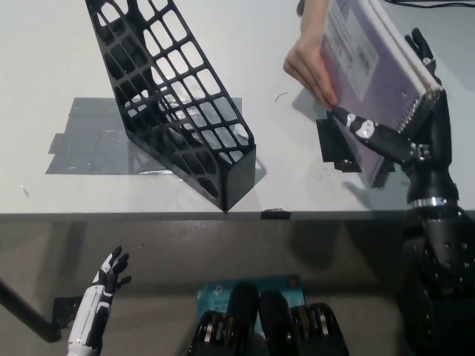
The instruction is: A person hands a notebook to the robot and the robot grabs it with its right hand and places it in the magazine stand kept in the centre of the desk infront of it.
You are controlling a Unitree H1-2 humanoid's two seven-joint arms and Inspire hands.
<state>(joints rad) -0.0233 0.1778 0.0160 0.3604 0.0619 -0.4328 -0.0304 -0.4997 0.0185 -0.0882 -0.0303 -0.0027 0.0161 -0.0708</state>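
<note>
Across the upper frame spreads the white desk [44, 89], where a black mesh magazine stand [174, 104] sits tilted and empty at upper left. At upper right, a purple spiral notebook [367, 55] is held by a person's hand [312, 63] while the black right hand [412, 137] holds its fingers open around its lower edge. At lower left, the white left hand [104, 285] rests below the desk, fingers spread, holding nothing.
</note>
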